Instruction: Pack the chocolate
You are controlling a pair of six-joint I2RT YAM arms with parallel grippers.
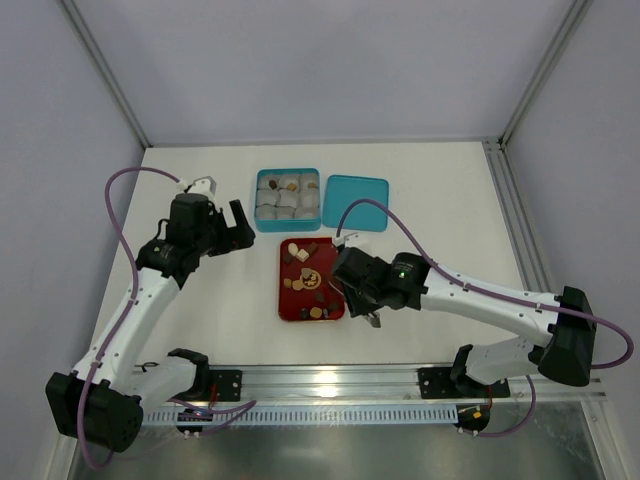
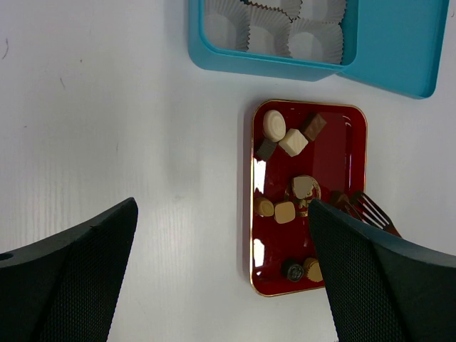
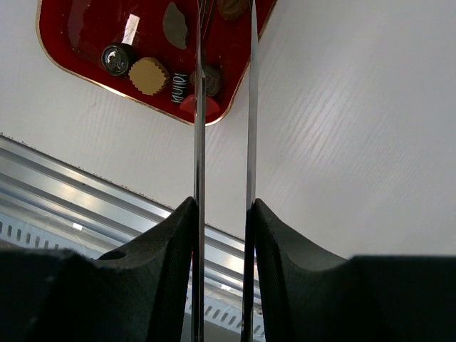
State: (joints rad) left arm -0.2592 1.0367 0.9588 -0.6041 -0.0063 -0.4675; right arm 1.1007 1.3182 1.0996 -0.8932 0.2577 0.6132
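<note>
The left hand (image 1: 237, 228) hangs wide open and empty over the tabletop (image 1: 450, 200), left of the tray (image 2: 336, 158). The chocolate (image 2: 285, 211) lies scattered on the tray, part of it hidden from above by the right arm. The right hand (image 3: 222, 206) pinches thin tongs (image 3: 251, 107). Their tips are cut off in the right wrist view, and only the left wrist view shows them forked.

tongs (image 3: 199, 142) tips: run off top edge in right wrist view; can't tell if anything is pinched.
red tray (image 2: 345, 153): near-right corner behind a finger (image 2: 385, 278) of the left gripper (image 2: 222, 206); right wrist view shows two corners only.
chocolate (image 3: 148, 75): one dark piece partly behind a tongs blade.
blue box (image 2: 263, 65): cut by top edge, left wrist view.
lid (image 2: 399, 43): same, top edge.
</note>
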